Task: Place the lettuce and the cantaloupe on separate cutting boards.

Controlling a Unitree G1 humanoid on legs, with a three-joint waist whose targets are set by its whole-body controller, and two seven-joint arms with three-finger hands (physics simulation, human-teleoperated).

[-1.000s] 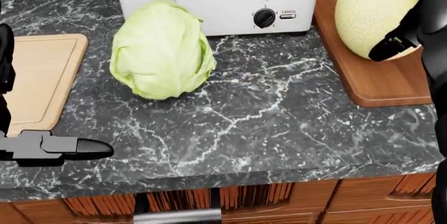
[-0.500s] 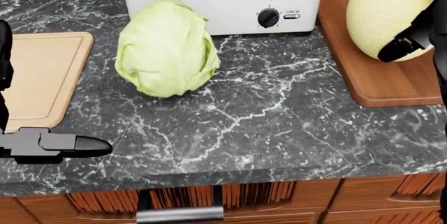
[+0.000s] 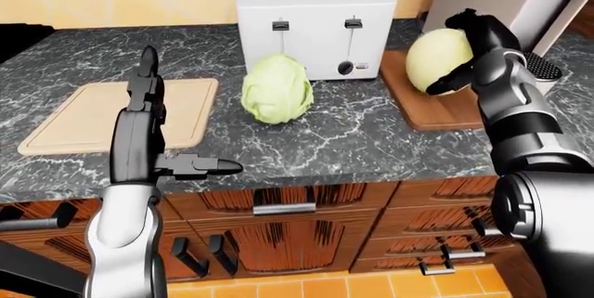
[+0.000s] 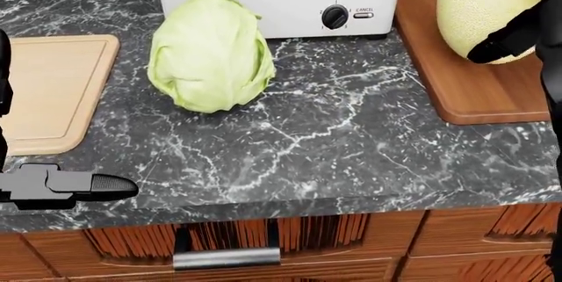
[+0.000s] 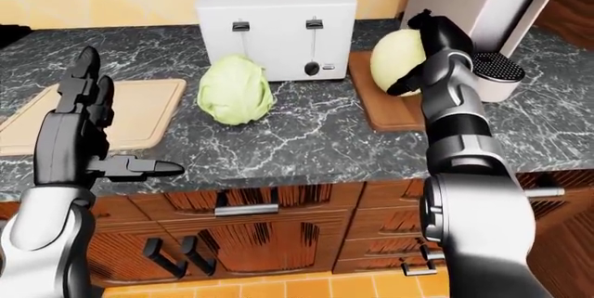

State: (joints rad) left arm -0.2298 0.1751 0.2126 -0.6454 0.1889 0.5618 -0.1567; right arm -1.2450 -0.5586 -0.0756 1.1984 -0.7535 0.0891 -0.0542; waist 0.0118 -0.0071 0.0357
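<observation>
Cantaloupe (image 4: 487, 8) against right fingers (image 4: 501, 41)

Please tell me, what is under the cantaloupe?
The cantaloupe rests on the dark wooden cutting board, beside the toaster. The right hand is cupped over it, covering part of its side; the contact spot beneath cannot be seen.
</observation>
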